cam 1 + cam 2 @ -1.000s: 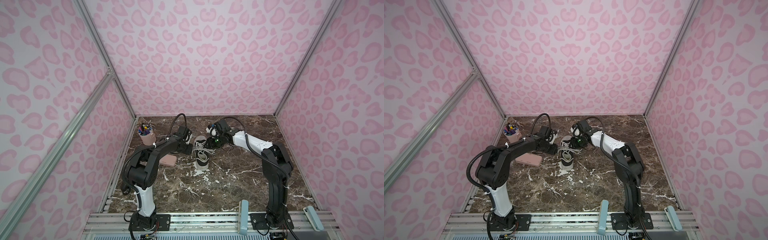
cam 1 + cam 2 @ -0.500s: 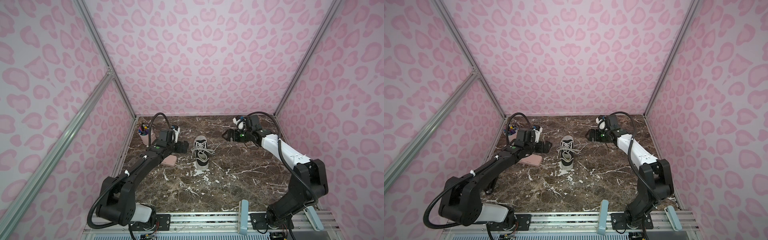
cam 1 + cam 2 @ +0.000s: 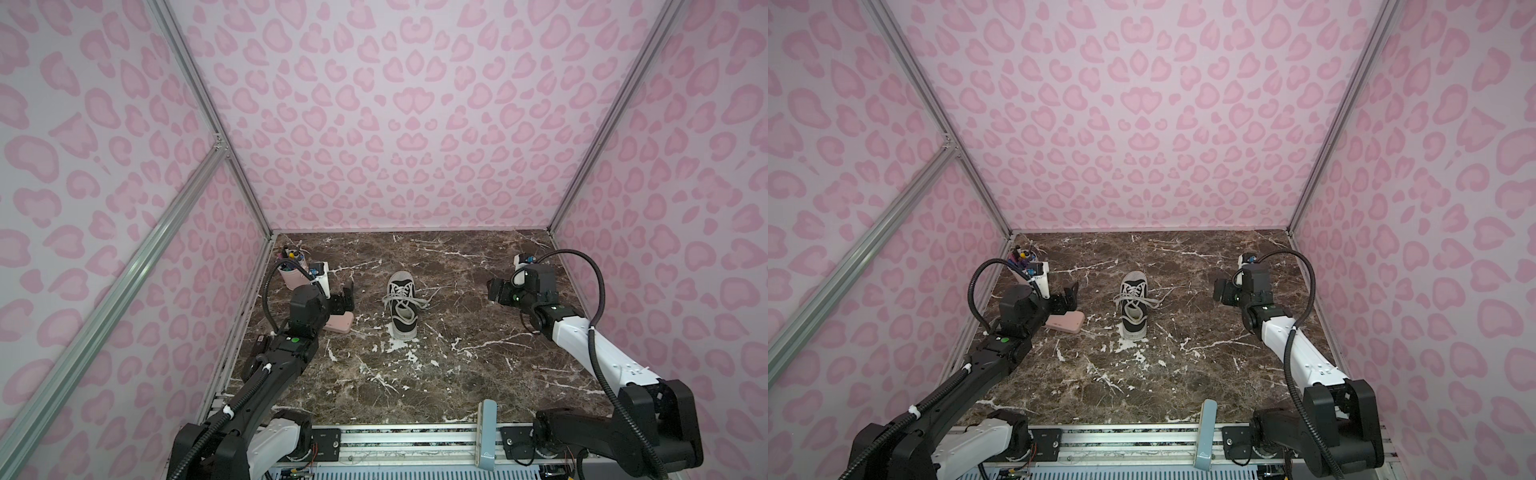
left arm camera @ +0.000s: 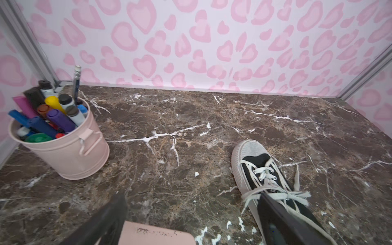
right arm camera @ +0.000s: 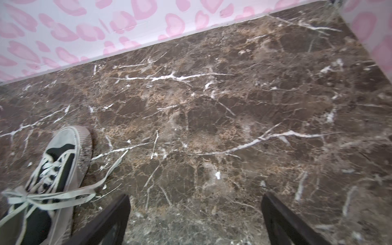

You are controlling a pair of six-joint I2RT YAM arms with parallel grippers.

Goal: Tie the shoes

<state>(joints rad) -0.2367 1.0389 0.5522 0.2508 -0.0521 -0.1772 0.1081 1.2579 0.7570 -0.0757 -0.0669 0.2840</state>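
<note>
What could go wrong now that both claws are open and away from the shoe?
1. The bow on the shoe looks loose, so it might slip undone.
2. One lace end trails on the table toward the right claw; a passing claw could snag it and pull the bow apart.
3. The left claw hangs right by the pink case and the marker bucket, so a swing could knock them.

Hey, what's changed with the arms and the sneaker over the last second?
Both arms drew back from the sneaker, the left arm leftward, the right arm rightward; their jaws opened, off the laces. The sneaker, pink case and marker bucket stayed put.
</note>
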